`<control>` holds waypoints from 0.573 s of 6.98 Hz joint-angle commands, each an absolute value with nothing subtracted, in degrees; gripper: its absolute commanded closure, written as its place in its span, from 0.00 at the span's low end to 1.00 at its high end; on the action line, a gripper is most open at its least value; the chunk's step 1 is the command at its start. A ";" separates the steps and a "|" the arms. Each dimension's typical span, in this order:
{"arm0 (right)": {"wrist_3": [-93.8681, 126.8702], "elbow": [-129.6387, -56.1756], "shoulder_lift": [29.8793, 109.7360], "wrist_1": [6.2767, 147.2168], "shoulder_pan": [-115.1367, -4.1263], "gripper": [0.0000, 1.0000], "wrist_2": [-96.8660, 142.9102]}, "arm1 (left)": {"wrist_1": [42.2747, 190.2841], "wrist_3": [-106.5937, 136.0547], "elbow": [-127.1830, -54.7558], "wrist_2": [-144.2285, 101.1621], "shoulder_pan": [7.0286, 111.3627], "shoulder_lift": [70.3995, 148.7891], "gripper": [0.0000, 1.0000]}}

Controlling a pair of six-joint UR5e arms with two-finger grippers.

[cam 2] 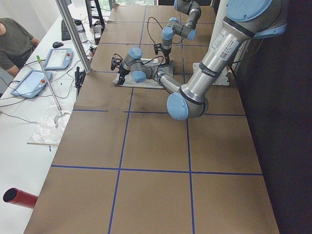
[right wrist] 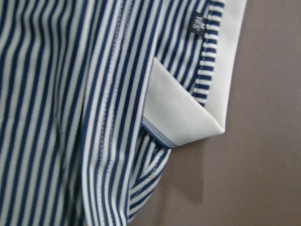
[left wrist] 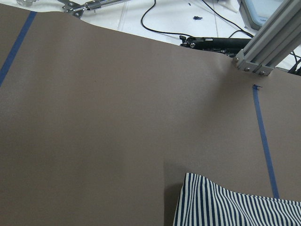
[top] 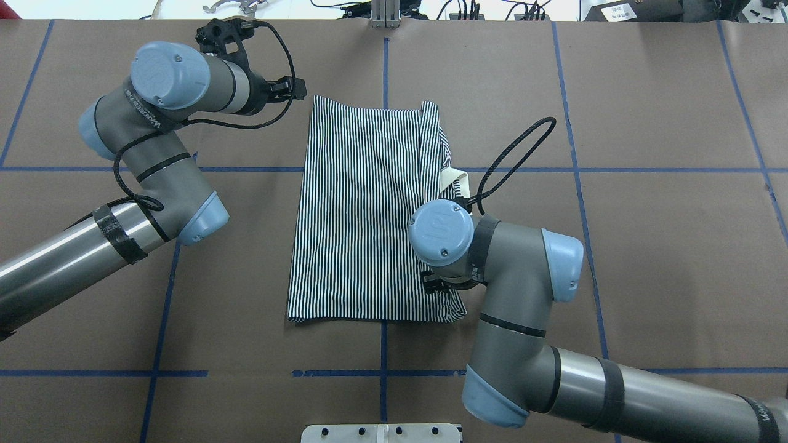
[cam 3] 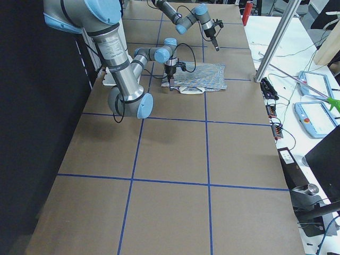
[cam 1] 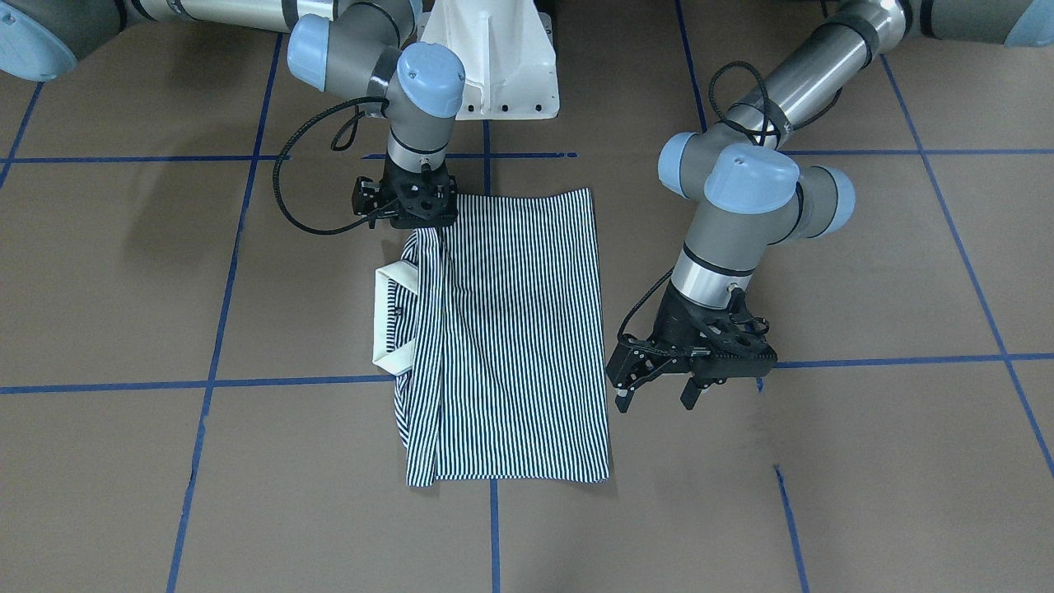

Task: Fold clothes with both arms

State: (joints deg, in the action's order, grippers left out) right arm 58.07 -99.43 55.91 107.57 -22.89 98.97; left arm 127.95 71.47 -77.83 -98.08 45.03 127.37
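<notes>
The striped polo shirt (cam 1: 510, 329) lies folded into a rough rectangle in the middle of the table (top: 363, 215), with its cream collar (cam 1: 387, 317) sticking out on the robot's right side. My left gripper (cam 1: 655, 402) is open and empty, a little above the table beside the shirt's far left edge; its wrist view shows only a shirt corner (left wrist: 235, 209). My right gripper (cam 1: 413, 216) points straight down on the shirt's near right corner. Its fingers are hidden under the wrist. Its wrist view shows the stripes and collar (right wrist: 183, 113) very close.
The white pedestal base (cam 1: 494, 58) stands at the robot's side of the table. Blue tape lines (top: 381, 169) cross the brown tabletop. An aluminium post (left wrist: 263, 47) and cables sit past the far edge. An operator (cam 2: 14, 44) and tablets are at a side bench.
</notes>
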 commanded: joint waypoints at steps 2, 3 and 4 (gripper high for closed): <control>54.58 -110.37 64.61 107.75 -26.18 0.00 99.22 | 127.88 71.54 -77.96 -98.09 45.00 127.44 0.00; 52.67 -109.78 61.47 106.88 -27.93 0.00 99.14 | 127.79 71.54 -78.05 -98.17 45.00 127.44 0.00; 51.69 -105.69 56.39 105.05 -29.52 0.00 99.14 | 127.79 71.54 -78.05 -98.17 45.09 127.44 0.00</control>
State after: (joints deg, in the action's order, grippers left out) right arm 53.19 -108.56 61.16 106.73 -27.49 99.12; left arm 127.83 71.54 -78.01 -98.14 45.01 127.44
